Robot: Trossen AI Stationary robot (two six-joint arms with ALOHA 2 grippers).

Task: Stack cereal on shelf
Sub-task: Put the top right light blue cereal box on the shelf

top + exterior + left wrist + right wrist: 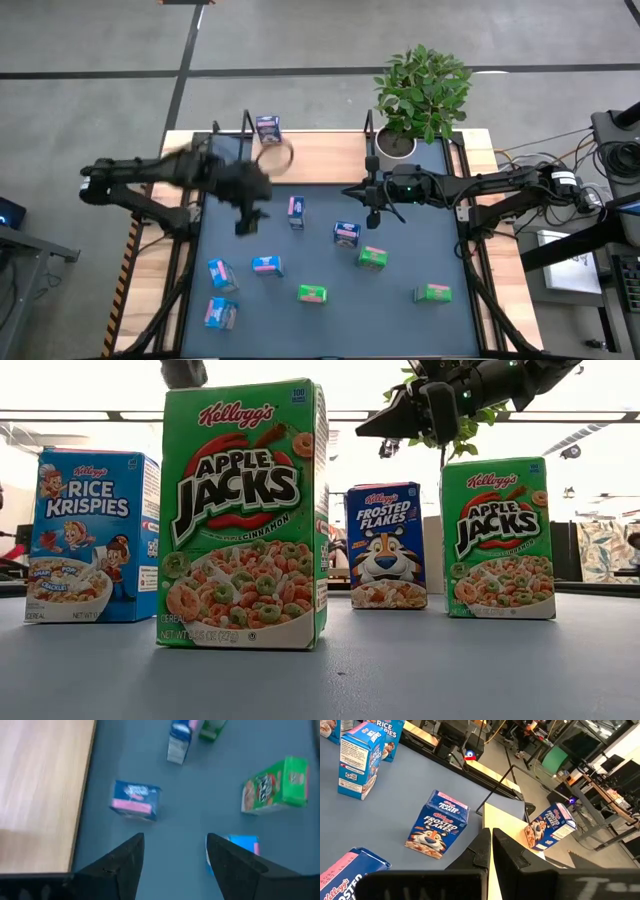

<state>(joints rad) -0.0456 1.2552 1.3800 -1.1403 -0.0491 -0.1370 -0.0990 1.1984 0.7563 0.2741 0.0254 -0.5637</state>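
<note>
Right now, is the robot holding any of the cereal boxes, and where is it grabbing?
No, nothing is held. The left gripper is open over the blue mat with only empty space between its fingers. The right gripper is shut on nothing.

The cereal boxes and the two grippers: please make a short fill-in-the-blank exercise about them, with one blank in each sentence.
1. One Frosted Flakes box already stands on the wooden ____.
2. The left gripper hangs over the blue mat with its fingers ____ and nothing between them.
3. The right gripper is ____ and holds nothing.
4. In the low view, the nearest box reads Apple ____.

Missing words: shelf; open; shut; Jacks
</note>
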